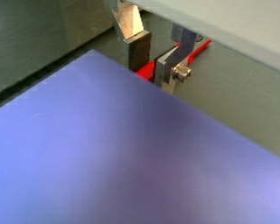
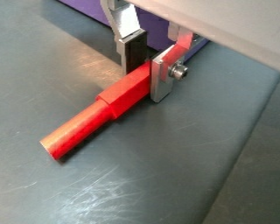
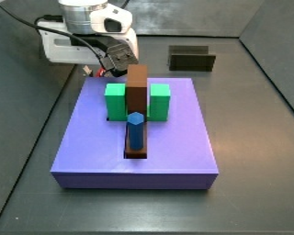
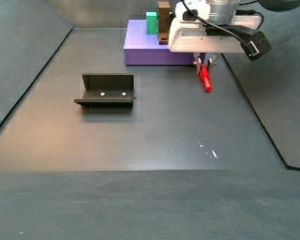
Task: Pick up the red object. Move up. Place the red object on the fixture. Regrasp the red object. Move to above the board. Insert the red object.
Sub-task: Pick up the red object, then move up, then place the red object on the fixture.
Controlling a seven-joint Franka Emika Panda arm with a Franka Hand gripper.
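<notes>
Wrist views both show the red object (image 2: 94, 118) lying on the dark floor beside the board (image 1: 119, 149), its far end between the fingers of the gripper (image 2: 143, 66), which clasp it. Across the floor, well apart, the fixture (image 4: 105, 90) stands with nothing in its recess.

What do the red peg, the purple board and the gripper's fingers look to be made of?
Red peg, lying on the floor between the gripper's fingers: likely plastic, matte and evenly coloured. Purple board: smooth, uniform, probably plastic or painted. Fingers: bare silver metal with dark pads, seemingly rubber.
</notes>
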